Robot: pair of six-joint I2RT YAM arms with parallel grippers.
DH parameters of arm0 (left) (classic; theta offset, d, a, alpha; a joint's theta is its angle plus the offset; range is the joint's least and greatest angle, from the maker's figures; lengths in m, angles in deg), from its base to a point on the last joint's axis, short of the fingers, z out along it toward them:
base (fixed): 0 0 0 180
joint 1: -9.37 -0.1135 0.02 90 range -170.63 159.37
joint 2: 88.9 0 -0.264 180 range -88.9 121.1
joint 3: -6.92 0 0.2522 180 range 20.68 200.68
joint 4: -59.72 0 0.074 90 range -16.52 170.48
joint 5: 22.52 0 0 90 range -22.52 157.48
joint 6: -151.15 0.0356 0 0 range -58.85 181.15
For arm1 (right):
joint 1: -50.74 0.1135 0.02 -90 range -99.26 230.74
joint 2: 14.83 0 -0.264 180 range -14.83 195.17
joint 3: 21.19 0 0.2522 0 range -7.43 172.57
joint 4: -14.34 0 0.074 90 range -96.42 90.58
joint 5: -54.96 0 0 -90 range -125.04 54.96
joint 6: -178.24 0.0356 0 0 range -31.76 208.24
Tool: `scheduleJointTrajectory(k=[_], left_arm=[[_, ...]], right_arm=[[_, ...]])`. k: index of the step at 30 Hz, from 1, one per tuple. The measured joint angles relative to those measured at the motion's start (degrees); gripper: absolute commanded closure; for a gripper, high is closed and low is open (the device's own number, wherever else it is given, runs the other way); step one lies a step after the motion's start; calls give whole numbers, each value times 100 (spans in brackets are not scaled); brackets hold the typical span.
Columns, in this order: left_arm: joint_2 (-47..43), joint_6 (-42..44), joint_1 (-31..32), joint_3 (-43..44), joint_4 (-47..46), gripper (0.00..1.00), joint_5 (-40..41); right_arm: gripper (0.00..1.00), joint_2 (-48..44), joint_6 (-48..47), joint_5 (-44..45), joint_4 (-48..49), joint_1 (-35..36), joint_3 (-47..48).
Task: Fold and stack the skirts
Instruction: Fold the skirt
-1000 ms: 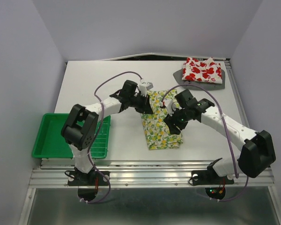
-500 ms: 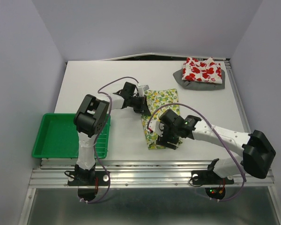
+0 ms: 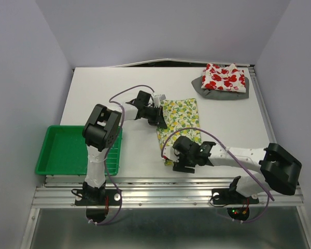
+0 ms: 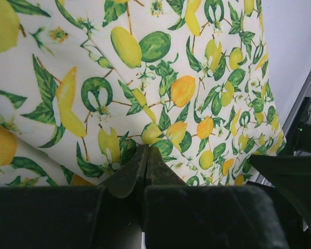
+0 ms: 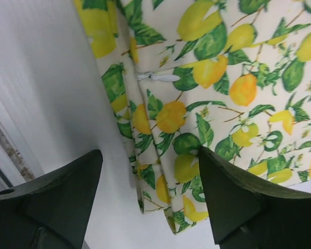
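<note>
- A green plastic tray [image 3: 59, 167] sits at the tabletop's [image 3: 109, 93] near left corner, well apart from the cloth. Bare surface between them leaves the left arm room to swing.
- The left pincer [image 3: 159, 120] rests at the far left edge of the lemon-print skirt [image 3: 182, 116] with its jaws pressed together. The left wrist view shows the fingertips [image 4: 128, 174] meeting on the fabric [image 4: 197, 78]. Whether a layer is nipped between them cannot be told.
- The lemon-print skirt lies mid-tabletop as a long folded strip running from far to near. It looks thin, light and limp, so it is likely to sag and slide rather than hold a crease. The stacked layers along its left side [image 5: 135, 119] seem the soundest place to pinch, taking every ply at once. A small zip pull [image 5: 158, 77] shows near that edge.
- The right pincer [image 3: 179, 165] stands wide at the strip's near right corner. One finger [image 5: 57, 192] is over bare tabletop and the other is over the print.
- That corner lies close to the tabletop's metal front rail [image 3: 166, 182], so room toward the robot is tight.
- At the far right, the red-print skirt [image 3: 224, 77] sits folded on the grey skirt [image 3: 217, 94], near the tabletop's right edge. Open surface separates this pile from the strip.
</note>
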Motion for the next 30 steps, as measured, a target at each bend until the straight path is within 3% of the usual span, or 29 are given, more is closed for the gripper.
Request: scheduleJointTrajectory(k=[2,5,8,9,10,12,17,24,30], left_arm=[[4,20,0,20,42,100,4],[9,37,0,24,57,100,-2],[9,61,-2,24,72,100,-7],[9,63,-4,24,76,100,-9],[9,68,-9,24,79,100,-15],[9,83,-39,28,94,100,-24],[9,166,-103,122,319,100,-20],[-79,483,-240,221,702,100,125],[-422,577,-332,223,857,100,173]], right_arm=[[27,-31,-42,192,299,50,-98],[46,15,-109,573,1025,96,-284],[77,195,-197,868,1650,153,-428],[77,232,-192,916,1727,162,-448],[89,284,-225,990,1847,173,-485],[99,310,-271,1078,1923,164,-560],[99,203,-286,907,1818,160,-575],[99,-55,-13,136,726,129,-116],[99,-61,168,-210,350,129,195]])
